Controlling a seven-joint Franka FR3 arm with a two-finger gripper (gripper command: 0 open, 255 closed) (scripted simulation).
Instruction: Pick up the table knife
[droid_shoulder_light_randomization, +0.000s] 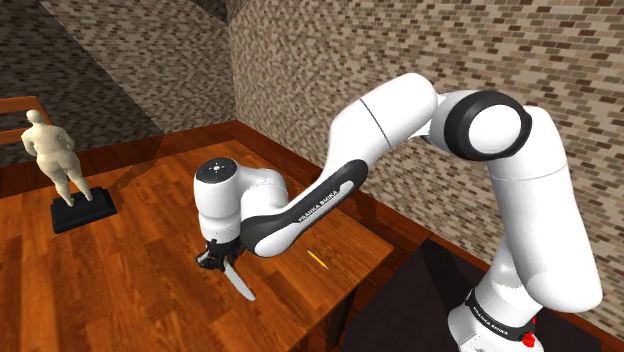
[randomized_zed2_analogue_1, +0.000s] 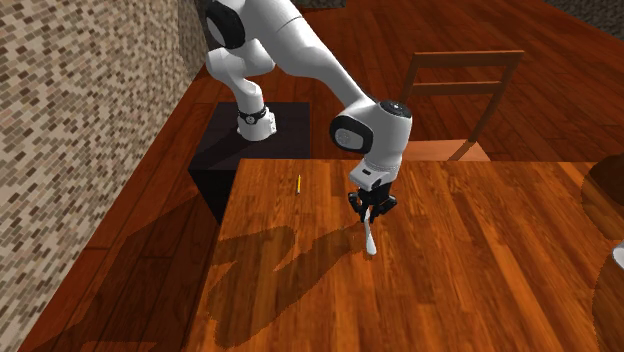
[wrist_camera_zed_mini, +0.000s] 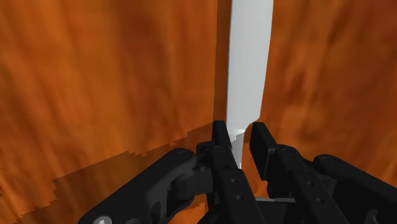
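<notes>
1. The hand (droid_shoulder_light_randomization: 215, 262) hangs low over the table (droid_shoulder_light_randomization: 140, 300), its fingers closed on the narrow end of the knife (droid_shoulder_light_randomization: 240, 283).
2. From the fingers the pale blade slants down and toward the shoulder view's right; whether its tip touches the table I cannot tell.
3. In the wrist view the knife (wrist_camera_zed_mini: 249, 63) runs straight out from between the fingertips, widening away from the hand (wrist_camera_zed_mini: 238, 130).
4. A thin yellow stick (droid_shoulder_light_randomization: 317, 259) lies near, at the shoulder view's right of the knife.

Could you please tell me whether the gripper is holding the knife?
Yes, in the wrist view the gripper clasps the near end of the pale knife from both sides.
</notes>
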